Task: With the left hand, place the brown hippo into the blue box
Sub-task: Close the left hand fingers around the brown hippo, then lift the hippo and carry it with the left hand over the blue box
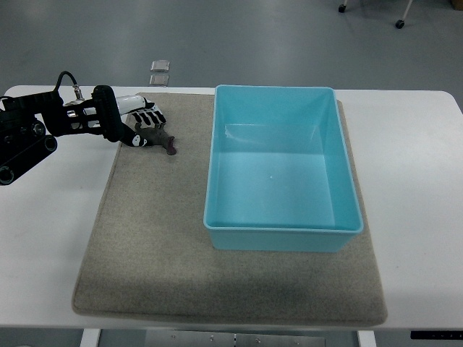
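A small brown hippo lies on the grey mat near its far left corner, partly covered by my left hand. The black and white fingers curl down over the toy's back; I cannot tell whether they grip it or only rest on it. My left arm comes in from the left edge over the white table. The blue box stands on the mat to the right of the hippo, a short gap away, and holds nothing. My right arm does not show.
The grey mat covers most of the white table. Two small clear items lie on the floor beyond the table's far edge. Chair casters show at the top right.
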### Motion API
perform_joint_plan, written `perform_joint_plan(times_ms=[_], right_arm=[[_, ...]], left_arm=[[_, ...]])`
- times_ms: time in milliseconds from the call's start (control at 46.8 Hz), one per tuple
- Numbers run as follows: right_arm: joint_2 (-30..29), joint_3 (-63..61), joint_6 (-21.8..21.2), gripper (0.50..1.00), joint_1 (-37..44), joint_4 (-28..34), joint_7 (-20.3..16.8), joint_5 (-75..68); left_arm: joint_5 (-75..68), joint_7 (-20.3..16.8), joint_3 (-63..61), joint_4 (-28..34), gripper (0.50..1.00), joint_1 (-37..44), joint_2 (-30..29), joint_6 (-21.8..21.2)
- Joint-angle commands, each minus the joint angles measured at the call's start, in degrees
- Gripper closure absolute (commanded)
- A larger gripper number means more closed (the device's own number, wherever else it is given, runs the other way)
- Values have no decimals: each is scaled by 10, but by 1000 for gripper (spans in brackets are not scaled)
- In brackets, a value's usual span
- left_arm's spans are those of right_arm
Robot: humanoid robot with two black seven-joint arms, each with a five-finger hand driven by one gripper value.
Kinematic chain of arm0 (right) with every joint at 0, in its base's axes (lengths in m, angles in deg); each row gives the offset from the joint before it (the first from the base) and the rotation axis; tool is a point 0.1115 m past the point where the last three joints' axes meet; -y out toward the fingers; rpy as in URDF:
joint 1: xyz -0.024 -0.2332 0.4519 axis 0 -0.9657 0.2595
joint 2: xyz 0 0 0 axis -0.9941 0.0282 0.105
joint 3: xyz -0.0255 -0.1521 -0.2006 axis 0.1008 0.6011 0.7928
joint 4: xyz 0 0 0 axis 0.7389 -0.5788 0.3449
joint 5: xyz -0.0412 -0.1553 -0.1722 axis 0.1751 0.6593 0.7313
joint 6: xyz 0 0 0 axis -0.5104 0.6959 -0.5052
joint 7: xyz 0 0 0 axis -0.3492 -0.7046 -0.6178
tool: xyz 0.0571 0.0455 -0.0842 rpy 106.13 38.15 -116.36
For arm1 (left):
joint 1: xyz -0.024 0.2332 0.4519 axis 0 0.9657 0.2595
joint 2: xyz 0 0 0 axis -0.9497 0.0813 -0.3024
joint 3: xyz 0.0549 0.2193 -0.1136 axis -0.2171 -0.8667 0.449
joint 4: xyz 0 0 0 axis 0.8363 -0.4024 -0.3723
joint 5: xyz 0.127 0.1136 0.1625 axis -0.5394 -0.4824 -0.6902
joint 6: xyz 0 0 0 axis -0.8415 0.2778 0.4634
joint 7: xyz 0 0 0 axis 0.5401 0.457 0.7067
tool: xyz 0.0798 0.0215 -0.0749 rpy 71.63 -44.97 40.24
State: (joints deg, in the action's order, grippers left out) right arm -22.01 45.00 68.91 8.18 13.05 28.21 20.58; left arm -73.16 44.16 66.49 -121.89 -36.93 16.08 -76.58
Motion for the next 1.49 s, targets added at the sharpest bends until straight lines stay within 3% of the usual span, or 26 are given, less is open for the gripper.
perform_joint_plan(times_ms=[0, 149, 512, 705, 1132, 1473], right_arm=[[0, 0, 0, 564, 0, 0, 0, 0], [0, 0, 0, 564, 0, 0, 0, 0], [0, 0, 0, 564, 0, 0, 0, 0], [0, 0, 0, 564, 0, 0, 0, 0], [0, 0, 0, 564, 0, 0, 0, 0], [0, 0, 0, 564, 0, 0, 0, 0]], left_arm=[[0, 0, 0, 0, 797, 0, 0, 0], [-1, 0, 0, 0, 802, 0, 0, 0], [0, 0, 0, -1, 911, 1, 0, 1], [2, 0, 0, -1, 1000, 1, 0, 5], [48, 0, 10, -12, 1000, -14, -6, 8], [56, 0, 43, -31, 1000, -92, -23, 18]])
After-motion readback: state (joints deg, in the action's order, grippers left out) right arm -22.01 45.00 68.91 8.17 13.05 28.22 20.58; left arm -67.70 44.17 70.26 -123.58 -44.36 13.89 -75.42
